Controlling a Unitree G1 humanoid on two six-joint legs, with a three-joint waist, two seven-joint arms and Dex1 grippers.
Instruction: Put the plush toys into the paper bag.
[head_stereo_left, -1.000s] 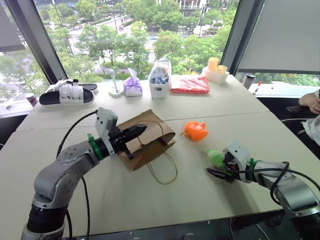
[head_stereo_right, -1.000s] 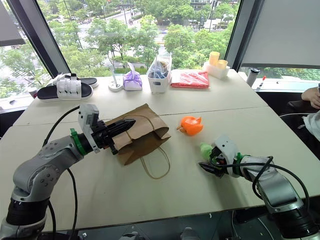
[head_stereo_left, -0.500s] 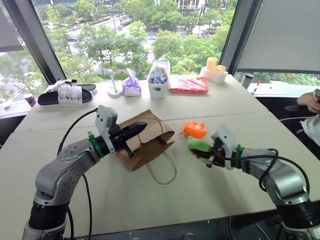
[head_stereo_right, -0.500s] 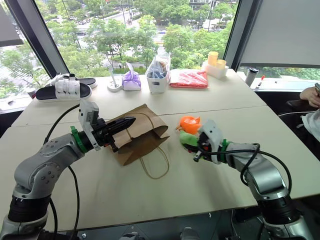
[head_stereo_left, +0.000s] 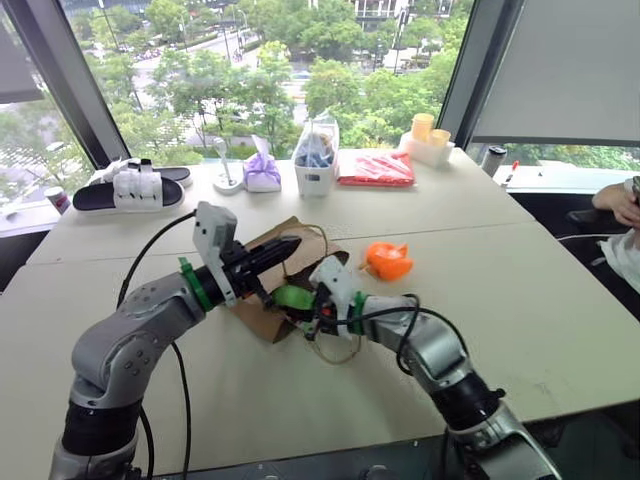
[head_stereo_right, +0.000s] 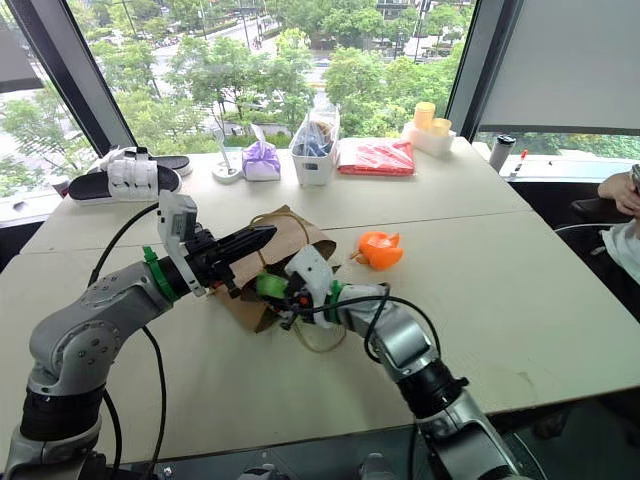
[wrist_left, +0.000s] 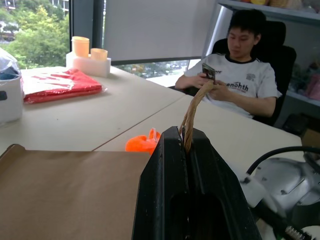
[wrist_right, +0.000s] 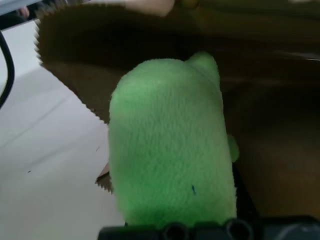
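By big windows, a tan counter (head_stereo_left: 520, 300) holds the paper bag (head_stereo_left: 262, 313). The orange toy (head_stereo_left: 388, 260) sits right of it.

The left claw (wrist_left: 186, 137) is pinching the bag's handle (wrist_left: 196, 102).

The right claw (head_stereo_left: 307, 312) is pinching the green toy (wrist_right: 170, 145) at the bag's mouth.

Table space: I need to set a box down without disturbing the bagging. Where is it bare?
Bare: the near table in front of both arms, and the wide stretch right of the orange plush toy. Crowded: the far edge, with sandals, purple pouch, white tub, red packet, and around the paper bag.
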